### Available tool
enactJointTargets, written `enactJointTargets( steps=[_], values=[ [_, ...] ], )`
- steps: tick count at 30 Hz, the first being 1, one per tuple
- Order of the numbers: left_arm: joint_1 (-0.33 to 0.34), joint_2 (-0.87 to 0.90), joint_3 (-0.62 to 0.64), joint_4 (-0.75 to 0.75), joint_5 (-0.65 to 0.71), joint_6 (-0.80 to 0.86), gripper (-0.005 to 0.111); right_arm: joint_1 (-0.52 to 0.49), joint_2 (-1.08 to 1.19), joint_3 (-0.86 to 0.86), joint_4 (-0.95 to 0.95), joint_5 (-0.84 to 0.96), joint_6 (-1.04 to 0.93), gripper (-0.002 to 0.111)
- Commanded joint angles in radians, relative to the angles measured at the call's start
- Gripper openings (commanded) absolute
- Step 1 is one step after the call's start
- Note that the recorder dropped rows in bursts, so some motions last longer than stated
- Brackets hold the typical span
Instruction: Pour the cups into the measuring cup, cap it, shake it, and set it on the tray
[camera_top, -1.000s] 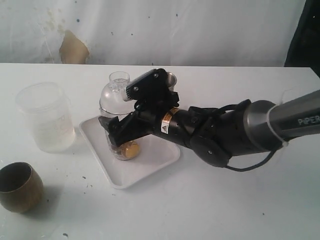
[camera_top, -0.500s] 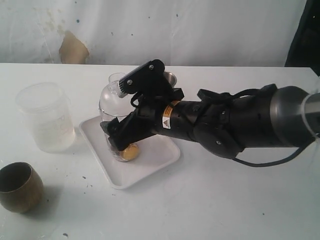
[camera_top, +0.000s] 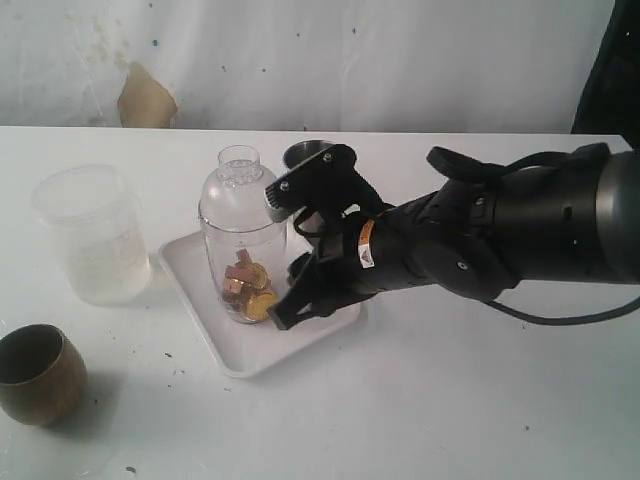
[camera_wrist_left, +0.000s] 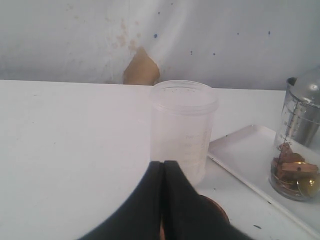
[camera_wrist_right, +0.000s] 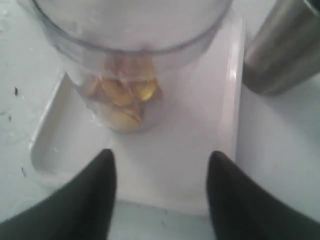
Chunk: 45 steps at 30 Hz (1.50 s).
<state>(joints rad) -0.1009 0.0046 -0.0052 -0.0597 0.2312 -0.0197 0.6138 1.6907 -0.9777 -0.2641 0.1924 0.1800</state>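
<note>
Right arm (camera_top: 480, 240): a small white-and-orange warning sticker (camera_top: 367, 256) is carried above the far side of the tray (camera_top: 230, 345); its print cannot be read.
Measuring cup (camera_wrist_left: 292, 150): black graduation marks are seen on the wall, on the tray; digits illegible.
Frosted jar (camera_wrist_left: 183, 132): faint markings beside the tray, unreadable.
Legible words or numbers: none.

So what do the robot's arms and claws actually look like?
The right arm is matte black, built from chunky rounded joints. A small orange-and-white warning sticker sits on it, and a thin black cable loops beneath. The right gripper and the left gripper each end in two plain black tapered fingers with no markings visible.
</note>
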Motion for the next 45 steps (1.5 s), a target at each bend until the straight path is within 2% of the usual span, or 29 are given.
enactJointTargets(
  steps=[1,2,10,19,23,28,37,45],
  values=[
    [-0.003,-0.005,0.005,0.000,0.001,-0.001,0.000,-0.063,-0.017,0.001,-0.006,0.146,0.005,0.007],
    [-0.003,-0.005,0.005,0.000,0.001,-0.001,0.000,-0.087,-0.020,0.001,-0.006,0.177,0.008,0.000],
    [-0.003,-0.005,0.005,0.000,0.001,-0.001,0.000,-0.318,-0.055,0.026,-0.002,0.333,0.064,0.000],
    [-0.003,-0.005,0.005,0.000,0.001,-0.001,0.000,-0.537,-0.238,0.220,0.000,0.144,0.194,0.000],
    [-0.003,-0.005,0.005,0.000,0.001,-0.001,0.000,-0.566,-0.415,0.349,-0.002,0.008,0.221,0.000],
    [-0.003,-0.005,0.005,0.000,0.001,-0.001,0.000,-0.566,-0.749,0.567,0.000,-0.136,0.231,0.000],
    [-0.003,-0.005,0.005,0.000,0.001,-0.001,0.000,-0.566,-1.280,0.820,0.000,-0.156,0.345,0.000],
    [-0.003,-0.005,0.005,0.000,0.001,-0.001,0.000,-0.566,-1.533,0.965,0.000,-0.145,0.347,0.000]
  ],
)
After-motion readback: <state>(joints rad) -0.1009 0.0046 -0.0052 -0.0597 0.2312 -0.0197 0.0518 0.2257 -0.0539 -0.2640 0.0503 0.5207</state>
